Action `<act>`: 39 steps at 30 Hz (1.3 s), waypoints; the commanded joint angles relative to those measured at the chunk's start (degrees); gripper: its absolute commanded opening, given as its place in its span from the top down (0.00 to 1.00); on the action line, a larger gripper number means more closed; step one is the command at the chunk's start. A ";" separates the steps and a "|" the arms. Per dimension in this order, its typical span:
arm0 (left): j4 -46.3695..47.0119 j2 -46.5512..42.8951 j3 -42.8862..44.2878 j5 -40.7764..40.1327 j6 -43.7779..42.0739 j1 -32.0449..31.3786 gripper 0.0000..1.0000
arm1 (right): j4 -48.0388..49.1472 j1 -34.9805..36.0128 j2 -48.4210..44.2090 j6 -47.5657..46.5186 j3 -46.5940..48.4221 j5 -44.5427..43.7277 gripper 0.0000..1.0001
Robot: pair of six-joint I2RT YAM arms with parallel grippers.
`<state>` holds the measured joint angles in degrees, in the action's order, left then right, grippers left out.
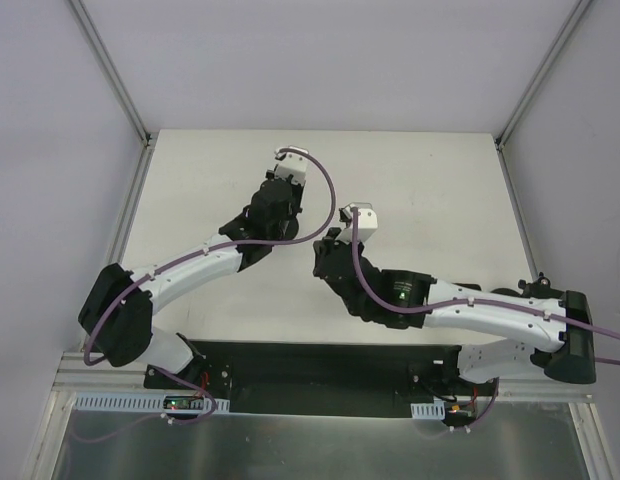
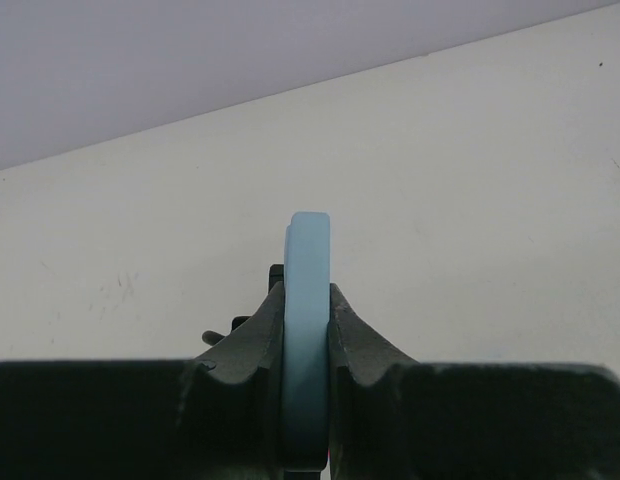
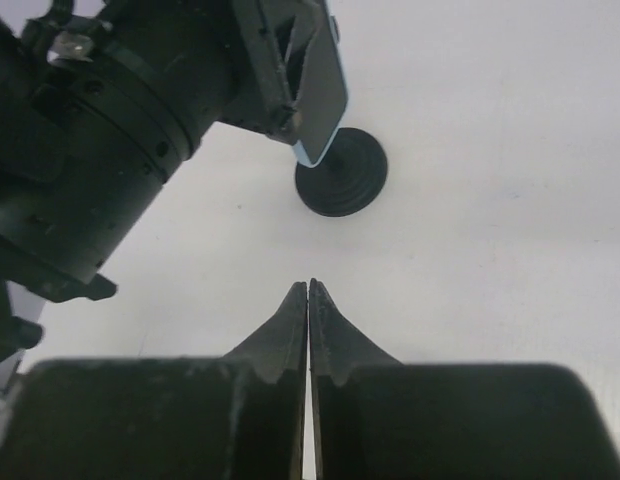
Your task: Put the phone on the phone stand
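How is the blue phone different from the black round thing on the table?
The thin light blue phone is pale and flat-edged; the black round phone stand is dark and disc-shaped. The phone is gripped in the left arm's jaws; the stand sits free on the white table. Both lie beyond the right arm's jaws, which are shut and empty.

Bright, even, diffuse lighting with soft shadows; the near pincer bases are blurred.
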<state>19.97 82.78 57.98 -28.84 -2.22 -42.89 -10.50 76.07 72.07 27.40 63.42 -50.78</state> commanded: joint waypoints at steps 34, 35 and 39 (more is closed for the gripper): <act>-19.70 -33.74 -14.65 77.25 -16.15 8.00 1.00 | 21.48 -22.72 -9.50 -55.16 -20.17 67.21 0.14; -19.70 -33.65 -14.65 78.14 -16.32 8.09 1.00 | 23.14 -22.90 -8.97 -56.39 -20.52 71.14 0.15; -19.70 -33.57 -15.26 82.27 -17.47 8.09 1.00 | 26.93 -23.16 -6.08 -58.86 -20.26 78.90 0.22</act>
<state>-1.21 50.11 42.70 42.72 -17.34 -34.50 7.20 53.01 64.10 -25.17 42.83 16.60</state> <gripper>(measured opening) 0.131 0.807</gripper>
